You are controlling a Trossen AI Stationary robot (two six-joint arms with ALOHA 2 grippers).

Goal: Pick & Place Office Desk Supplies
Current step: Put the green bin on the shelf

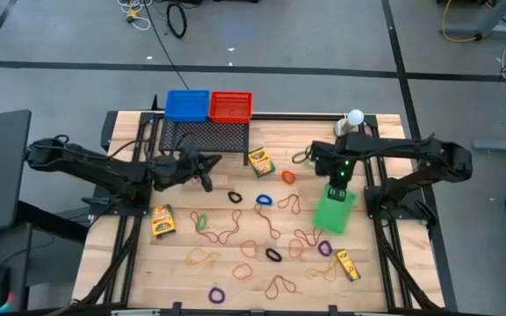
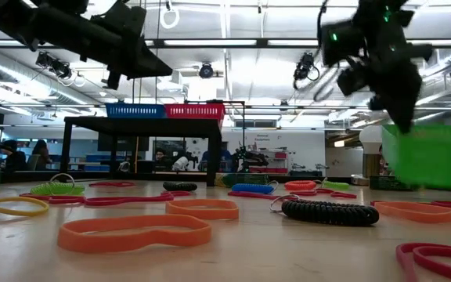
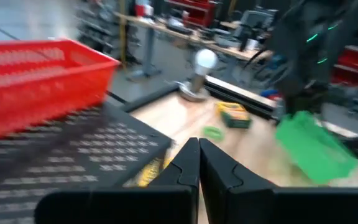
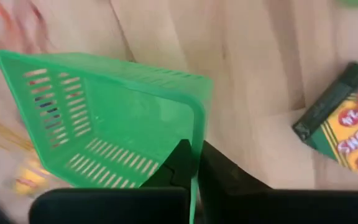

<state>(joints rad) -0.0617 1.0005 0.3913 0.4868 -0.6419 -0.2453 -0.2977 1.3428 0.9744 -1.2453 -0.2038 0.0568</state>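
While right fingers (image 4: 194, 163) pinch rim, green basket (image 4: 114, 118) hangs tilted, slotted.

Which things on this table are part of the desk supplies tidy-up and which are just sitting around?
Part of the job:
- rubber bands scattered on the wood
- crayon boxes
- green basket, gripped at its wall by the right tool
- blue basket and red basket, likely bins

Lying about:
- white ball on its base
- black mesh stand

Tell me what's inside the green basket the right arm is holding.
The green basket, pinched by its rim in the right claw, looks empty: only bare slotted walls and floor show. The corner behind the claw's fingers is hidden.
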